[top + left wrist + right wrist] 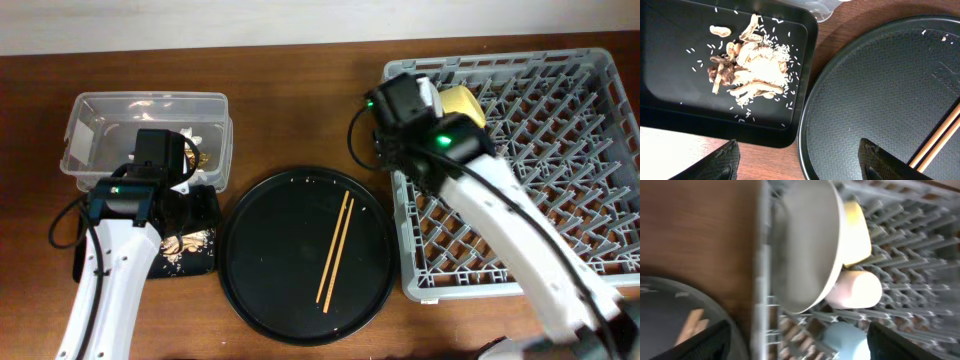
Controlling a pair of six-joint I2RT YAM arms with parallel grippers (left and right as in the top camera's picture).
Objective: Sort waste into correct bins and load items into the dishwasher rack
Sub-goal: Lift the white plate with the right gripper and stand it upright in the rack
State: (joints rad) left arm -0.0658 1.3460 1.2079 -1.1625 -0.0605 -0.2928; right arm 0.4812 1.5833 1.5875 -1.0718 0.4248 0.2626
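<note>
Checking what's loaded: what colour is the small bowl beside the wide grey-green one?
Yellow; the small bowl shows best in the right wrist view.

Surface (300, 120): brown wood, carrying four things you can see.
Left: clear tub (150, 97), with the black rectangular tray (205, 200) just beside it.
Centre: round black tray (270, 260).
Right: grey dishwasher rack (460, 290).

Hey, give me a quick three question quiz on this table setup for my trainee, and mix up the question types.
1. Fill the blank: in the dishwasher rack, the cup between the yellow bowl and the blue cup is ____.
2. True or false: the chopsticks lie in the rack.
3. The food scraps lie in: A, the clear tub; B, the shallow black rectangular tray; C, the round black tray.
Key: 1 pink; 2 false; 3 B.
</note>
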